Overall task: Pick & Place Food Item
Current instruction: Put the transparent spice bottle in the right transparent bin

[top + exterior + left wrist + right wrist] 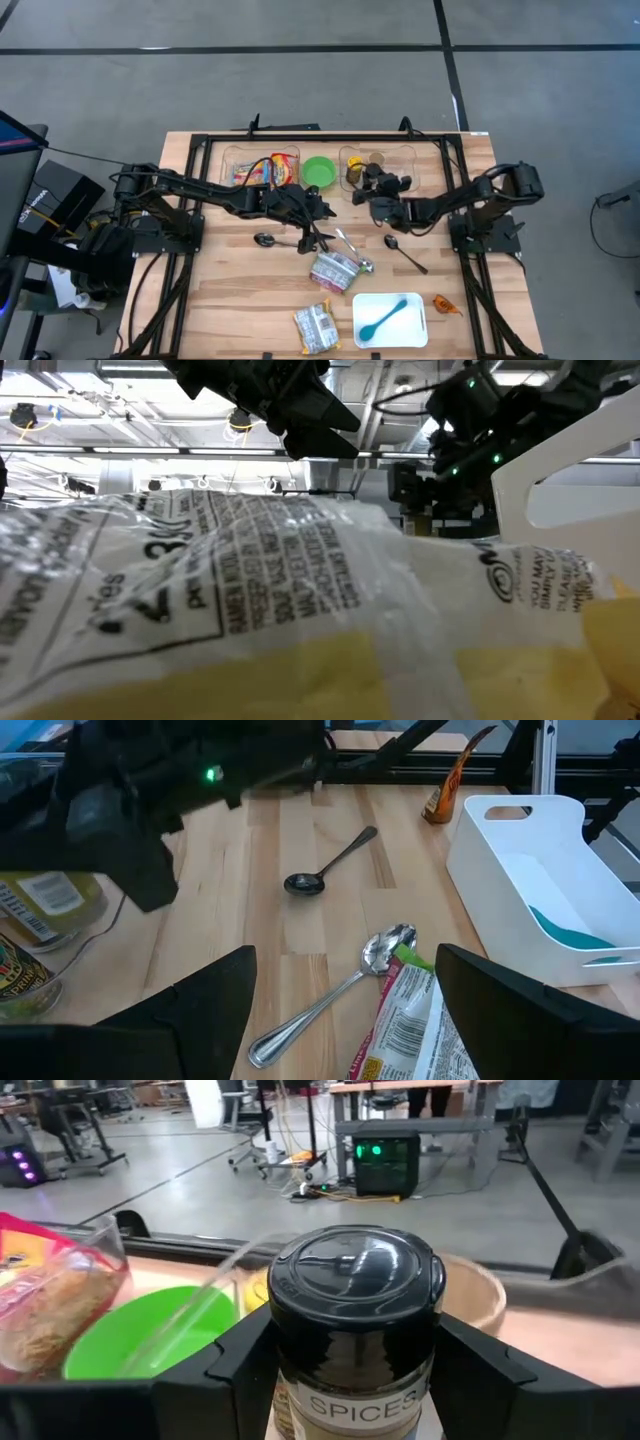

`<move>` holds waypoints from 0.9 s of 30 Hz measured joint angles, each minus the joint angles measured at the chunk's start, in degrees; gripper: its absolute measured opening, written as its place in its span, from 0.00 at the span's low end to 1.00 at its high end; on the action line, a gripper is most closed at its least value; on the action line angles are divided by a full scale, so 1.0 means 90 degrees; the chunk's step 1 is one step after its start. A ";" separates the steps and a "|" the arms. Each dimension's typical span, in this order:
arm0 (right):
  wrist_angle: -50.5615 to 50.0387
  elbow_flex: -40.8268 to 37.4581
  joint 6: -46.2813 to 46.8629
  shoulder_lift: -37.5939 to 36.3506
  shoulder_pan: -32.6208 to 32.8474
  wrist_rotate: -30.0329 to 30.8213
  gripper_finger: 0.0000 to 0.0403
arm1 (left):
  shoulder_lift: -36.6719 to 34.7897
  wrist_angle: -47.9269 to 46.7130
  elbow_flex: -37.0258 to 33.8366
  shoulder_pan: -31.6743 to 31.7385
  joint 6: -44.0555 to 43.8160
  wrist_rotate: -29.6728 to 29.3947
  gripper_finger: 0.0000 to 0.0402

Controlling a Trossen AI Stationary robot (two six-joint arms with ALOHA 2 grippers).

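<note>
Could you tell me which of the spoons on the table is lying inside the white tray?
The turquoise plastic spoon lies inside the white rectangular tray. The metal spoons, including the dark-bowled one beside the right arm, lie on the bare wooden tabletop.

The middle of the tabletop (230, 290) is crowded. A snack packet (334, 270) lies just below the left gripper (322, 238), with a silver spoon (350, 248) touching its upper edge and a dark spoon (268, 240) to its left. Another dark spoon (404, 252) lies below the right gripper (372, 192), whose fingers (470, 1365) are closed on a spice jar (355, 1330), blocking the lane in front of the clear bins (260, 160) and the green bowl (319, 171). At the near edge, a second packet (317, 327) sits beside the white tray (372, 302), with an orange wrapper (446, 305) to the tray's right. Bare wood stays free at the lower left and along the right edge.
</note>
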 joint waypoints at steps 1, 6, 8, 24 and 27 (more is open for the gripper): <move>-0.0010 0.0000 0.0122 0.0085 -0.0027 -0.0004 0.50 | 0.0000 0.0000 0.0000 -0.0002 -0.0001 0.0000 0.75; -0.0006 0.0000 0.0535 0.0461 -0.0136 -0.0020 0.51 | 0.0000 0.0000 0.0000 -0.0002 -0.0002 0.0000 0.75; -0.0003 0.0000 0.0615 0.0577 -0.0176 -0.0022 0.51 | 0.0000 0.0000 0.0000 -0.0001 0.0001 0.0001 0.75; -0.0022 -0.0002 0.0546 0.0732 -0.0247 -0.0044 0.54 | 0.0000 0.0009 0.0000 0.0000 0.0001 0.0000 0.75; -0.0021 -0.0002 0.0544 0.0732 -0.0245 -0.0044 0.57 | 0.0000 0.0009 0.0000 0.0000 0.0001 0.0001 0.75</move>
